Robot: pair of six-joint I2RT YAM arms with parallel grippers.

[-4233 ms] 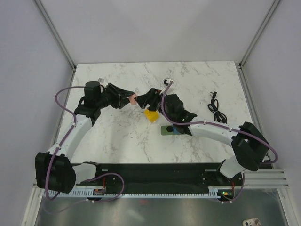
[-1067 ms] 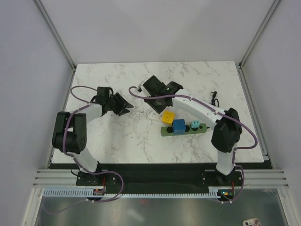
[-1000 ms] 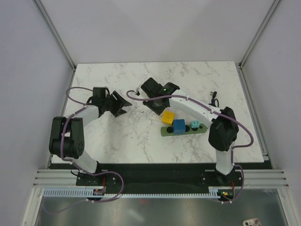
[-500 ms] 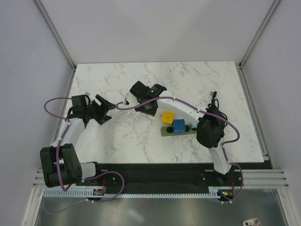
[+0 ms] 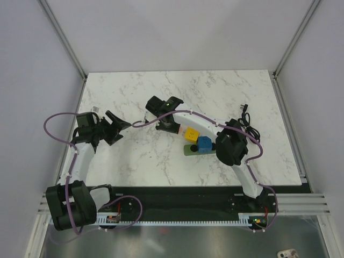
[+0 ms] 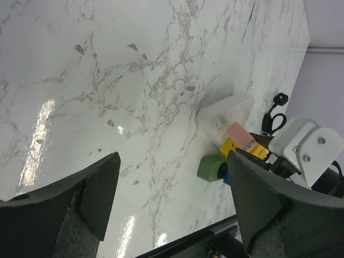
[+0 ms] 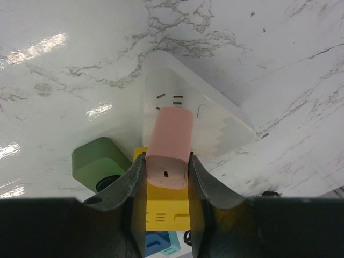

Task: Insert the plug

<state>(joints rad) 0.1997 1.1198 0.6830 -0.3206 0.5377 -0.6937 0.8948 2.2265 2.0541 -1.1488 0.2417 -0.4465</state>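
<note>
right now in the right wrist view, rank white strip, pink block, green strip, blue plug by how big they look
1. white strip
2. pink block, nearest the camera
3. green strip, only its end showing
4. blue plug, mostly hidden

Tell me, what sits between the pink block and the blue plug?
The yellow block sits between the pink block and the blue plug. The right wrist view shows the three in a row.
</note>
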